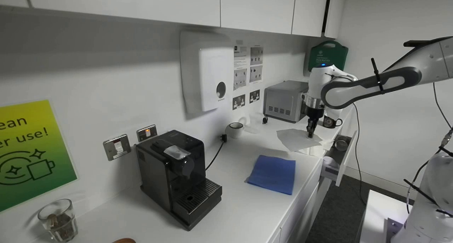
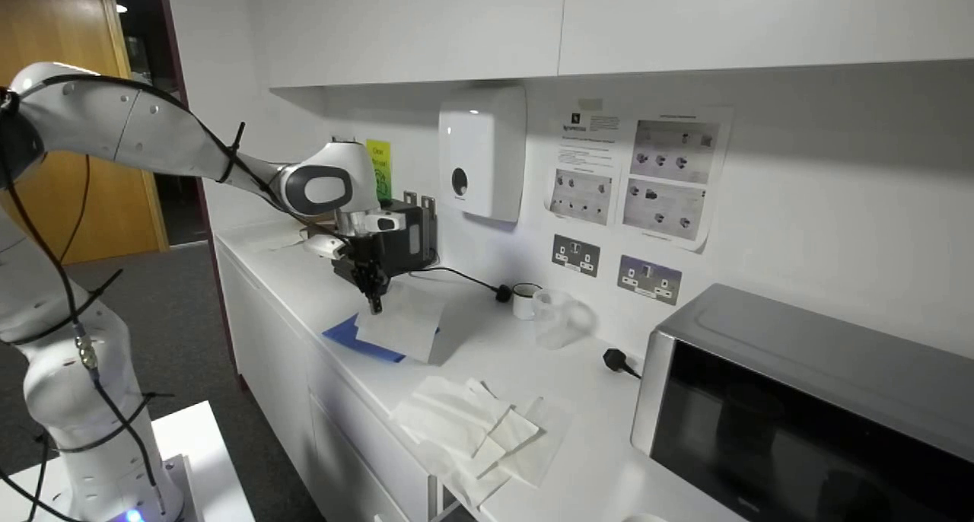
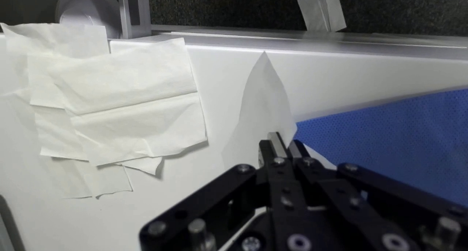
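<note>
Jaws clamped on paper towel [image 2: 409, 324] | step: apparently holding it aloft over desk [image 2: 601, 423] | next: probably calls for controlled lowering

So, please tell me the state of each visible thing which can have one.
Thin white paper sheet: pinched, curved.
Black metal gripper: shut on that sheet.
Creased white paper towels: spread, overlapping.
Blue rectangular cloth: lying flat.
White rectangular drawer: open.
Silver boxy microwave: closed.
Black plug beside microwave: unplugged.
Metal switch plate: orange light lit.
Clear glass tumbler: upright, partly filled.
</note>
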Controlling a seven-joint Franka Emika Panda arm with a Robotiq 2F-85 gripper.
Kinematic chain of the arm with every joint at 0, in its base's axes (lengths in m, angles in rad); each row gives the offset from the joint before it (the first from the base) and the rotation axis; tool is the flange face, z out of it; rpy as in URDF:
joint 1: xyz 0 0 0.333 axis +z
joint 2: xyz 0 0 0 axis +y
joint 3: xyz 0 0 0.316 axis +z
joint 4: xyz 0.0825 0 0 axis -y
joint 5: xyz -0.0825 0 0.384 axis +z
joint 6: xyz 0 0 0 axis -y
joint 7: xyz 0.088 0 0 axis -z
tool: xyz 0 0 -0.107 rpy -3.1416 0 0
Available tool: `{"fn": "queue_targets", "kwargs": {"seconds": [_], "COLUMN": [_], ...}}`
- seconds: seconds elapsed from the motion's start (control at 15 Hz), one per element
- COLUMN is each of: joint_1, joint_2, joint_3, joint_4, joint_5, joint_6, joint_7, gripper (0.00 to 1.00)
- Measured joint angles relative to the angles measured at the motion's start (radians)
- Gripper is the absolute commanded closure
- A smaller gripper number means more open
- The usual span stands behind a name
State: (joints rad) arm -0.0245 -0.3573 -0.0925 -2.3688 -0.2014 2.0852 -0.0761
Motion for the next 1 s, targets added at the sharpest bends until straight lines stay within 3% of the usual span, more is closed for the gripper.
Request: {"fn": "queue_targets", "kwargs": {"seconds": [0.2, 0.4, 0.67, 1.0], "joint_1": [-0.028, -0.064, -0.100, -0.109], "joint_2": [-0.018, -0.030, -0.025, -0.001], "joint_3": [0.003, 0.028, 0.071, 0.082], "joint_4": [0.000, 0.000, 0.000, -0.002], "joint_5": [-0.020, -0.110, -0.241, -0.315], "joint_6": [-0.001, -0.019, -0.103, -0.205], "joint_7": [0.042, 0.138, 0.273, 0.375], "gripper": [1.00, 1.00, 1.00, 1.00]}}
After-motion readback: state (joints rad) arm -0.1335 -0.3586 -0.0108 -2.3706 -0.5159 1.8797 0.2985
